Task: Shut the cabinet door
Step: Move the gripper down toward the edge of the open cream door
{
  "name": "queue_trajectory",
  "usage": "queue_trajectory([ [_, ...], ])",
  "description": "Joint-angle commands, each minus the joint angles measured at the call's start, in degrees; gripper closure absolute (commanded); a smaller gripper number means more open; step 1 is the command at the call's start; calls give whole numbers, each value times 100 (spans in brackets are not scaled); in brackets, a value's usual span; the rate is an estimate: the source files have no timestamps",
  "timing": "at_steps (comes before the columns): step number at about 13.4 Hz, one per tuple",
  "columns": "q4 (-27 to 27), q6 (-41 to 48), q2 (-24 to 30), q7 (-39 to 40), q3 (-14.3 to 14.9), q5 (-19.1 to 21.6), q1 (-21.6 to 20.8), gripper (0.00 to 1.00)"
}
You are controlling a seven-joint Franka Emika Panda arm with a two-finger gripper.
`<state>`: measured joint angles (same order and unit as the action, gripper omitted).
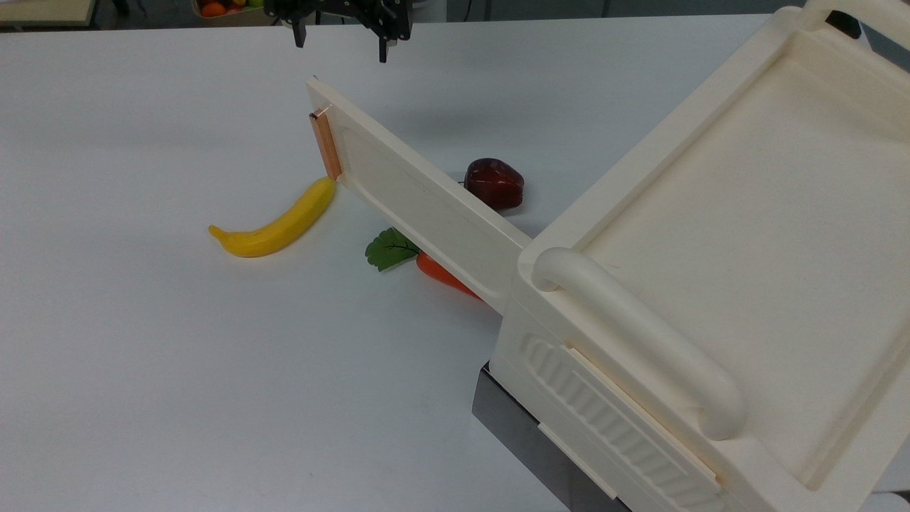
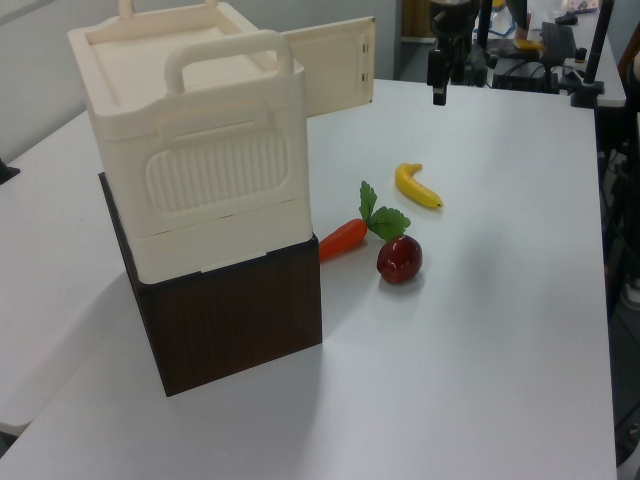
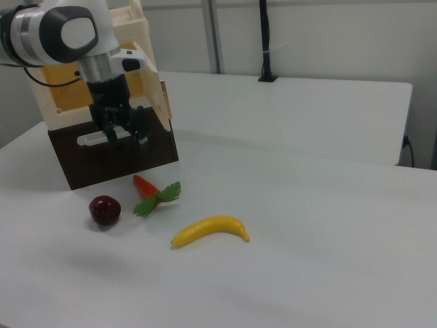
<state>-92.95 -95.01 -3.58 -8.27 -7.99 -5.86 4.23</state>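
The cabinet [image 1: 711, 284] is a big cream box w/ a tray-like top and a thick rounded handle [image 1: 640, 341], standing on a dark base [image 2: 235, 320] on the white table [image 1: 178, 355]. In the top view it takes the right side. The cabinet door [image 1: 419, 206] is open – it swings out from the cabinet corner toward the top view's left, and its far end w/ the copper strip [image 1: 325, 144] is well apart from the cabinet body. In the left view the door sticks out behind the cabinet toward the left view's right.

The gripper [image 1: 341, 43] hangs above the table near the door's free end, not touching it. Its 2 fingers point down w/ a wide gap between them and hold nothing.

On the table there are 3 toy foods – a banana [image 1: 277, 224], a carrot [image 1: 444, 274] w/ green leaves [image 1: 389, 249], and a dark red apple [image 1: 495, 183]. In the top view the banana's tip is just beside the door's free end, the carrot lies partly under the door, and the apple is behind the door. In the right view the apple, carrot and banana lie in front of the cabinet, apart from the arm [image 3: 68, 34]
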Motion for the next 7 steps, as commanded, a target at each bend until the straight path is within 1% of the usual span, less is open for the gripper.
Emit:
queue_trajectory([
  [1,-118,26,112,106,61,-20,16,0],
  [5,-48,26,77,106,61,-3,16,0],
  [6,-48,9,77,115,61,-3,16,12],
  [7,-39,17,60,115,61,-3,16,29],
])
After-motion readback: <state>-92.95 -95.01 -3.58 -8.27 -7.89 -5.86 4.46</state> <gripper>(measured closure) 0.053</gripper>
